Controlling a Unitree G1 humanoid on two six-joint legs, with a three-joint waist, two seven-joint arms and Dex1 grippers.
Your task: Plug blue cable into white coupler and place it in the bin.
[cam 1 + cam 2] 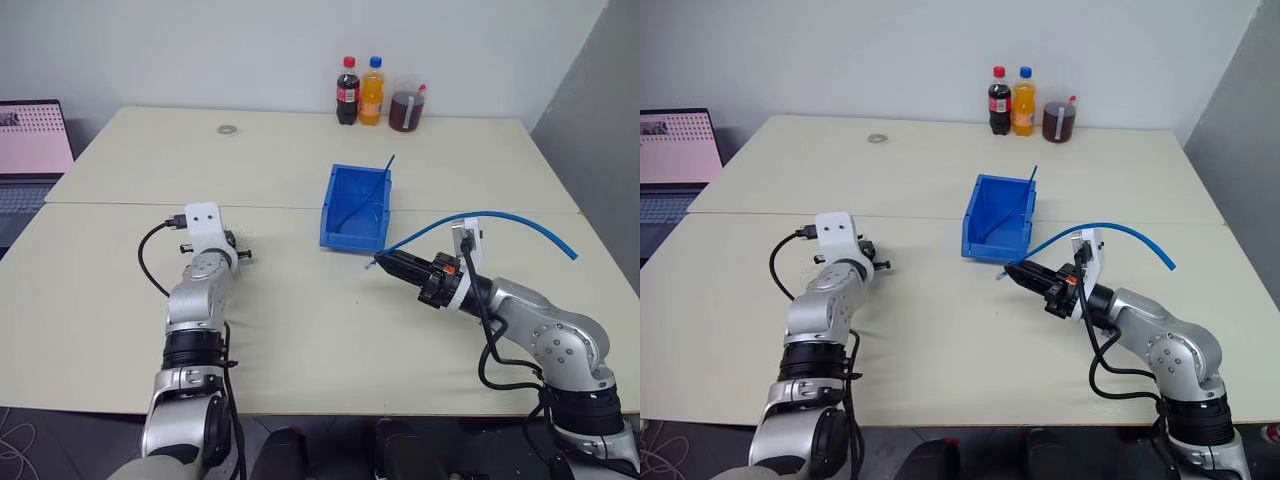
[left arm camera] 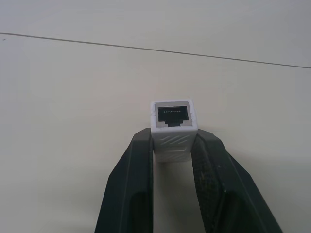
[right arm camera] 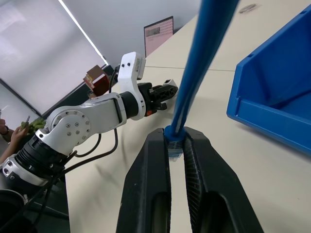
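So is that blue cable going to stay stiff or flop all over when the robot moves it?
Probably floppy. The blue cable bends in a long arc away from the right gripper, with its far end drooping unsupported. It looks thin and likely light, so the tail may swing. Pinched near the plug, that end should stay fairly steady.

Table [image 1: 300,320]: pale cream top, a seam running across it.
Cola bottle [image 1: 347,91]: stood upright at the far edge, red label.
Orange bottle [image 1: 372,92]: upright, just beside the cola.
Jar [image 1: 407,105]: dark liquid inside.
Laptop [image 1: 30,150]: open, off the table's left.
Ring [image 1: 227,129]: small, lay flat.
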